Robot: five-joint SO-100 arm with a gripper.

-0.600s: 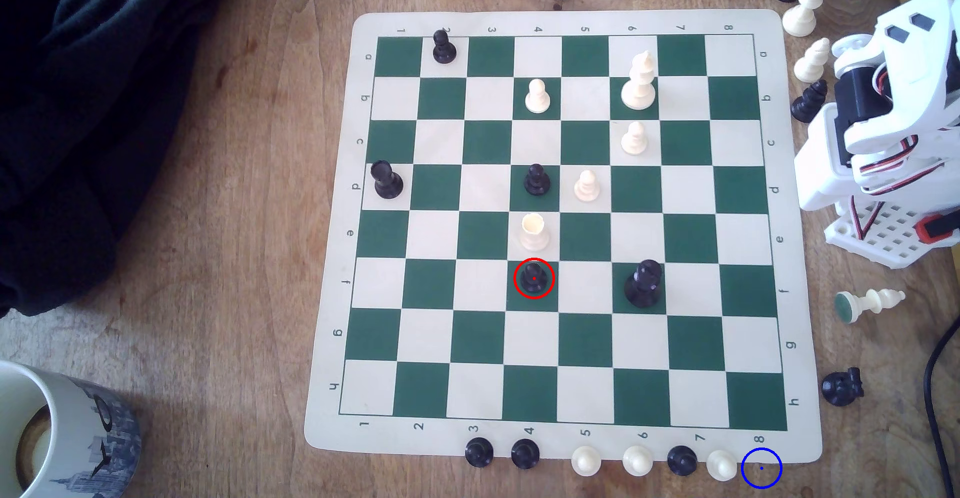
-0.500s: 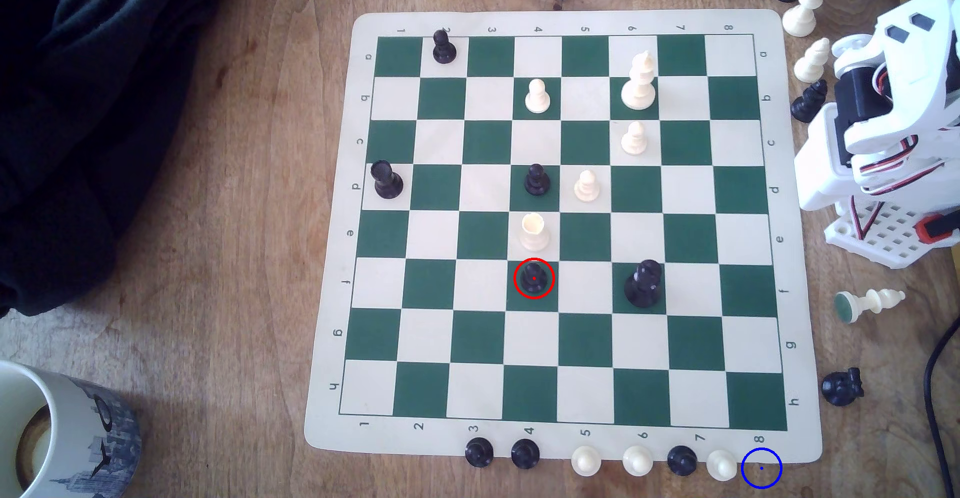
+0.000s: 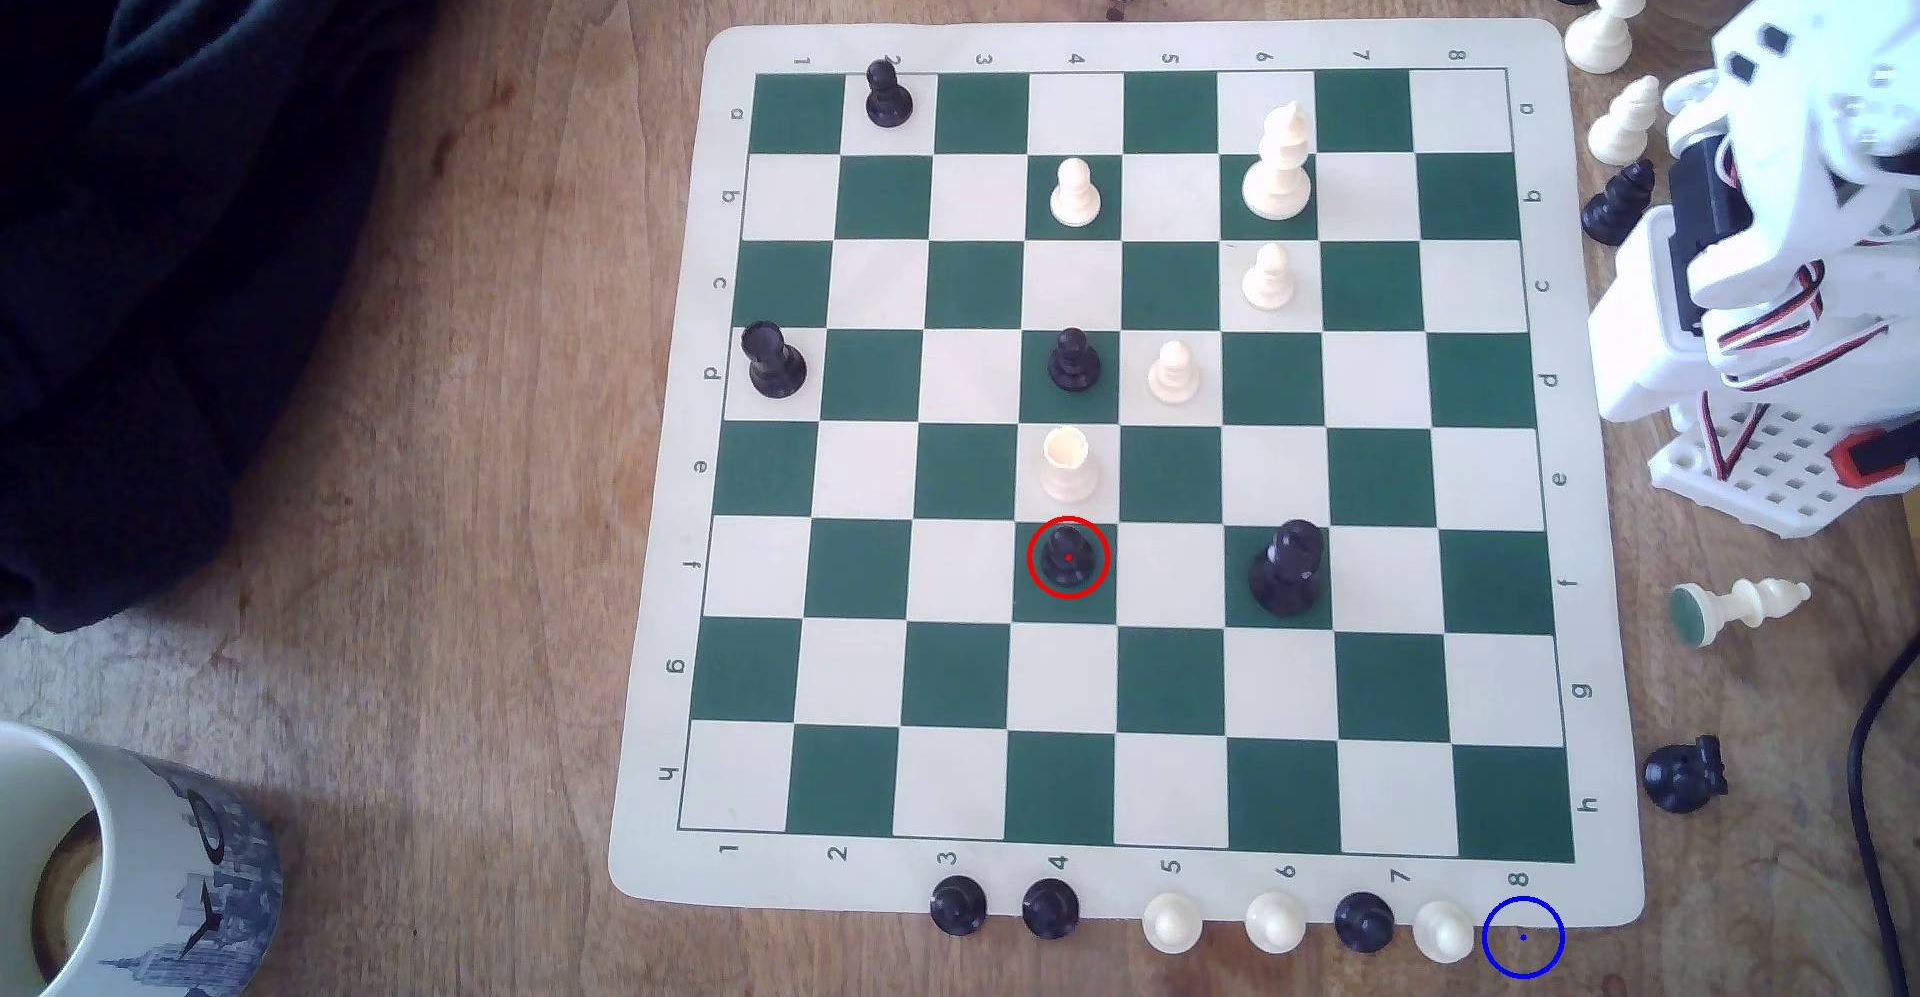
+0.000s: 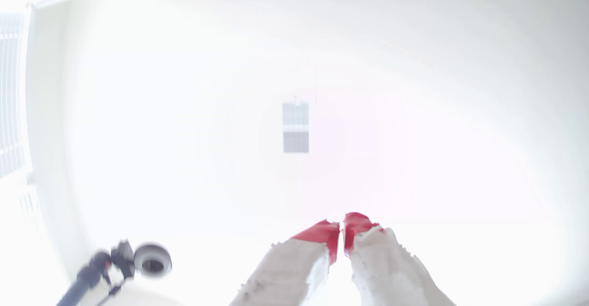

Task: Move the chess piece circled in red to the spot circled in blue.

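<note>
A wooden desk [image 3: 436, 436] carries a green-and-cream chess mat [image 3: 665, 499]. The black pawn [image 3: 1067, 553] in the red ring stands upright on the mat's green f4 square. The blue-ringed spot [image 3: 1523, 938] lies at the mat's corner by the 8. The pincer [image 4: 341, 229] is clenched and empty, red tips nearly touching.
</note>
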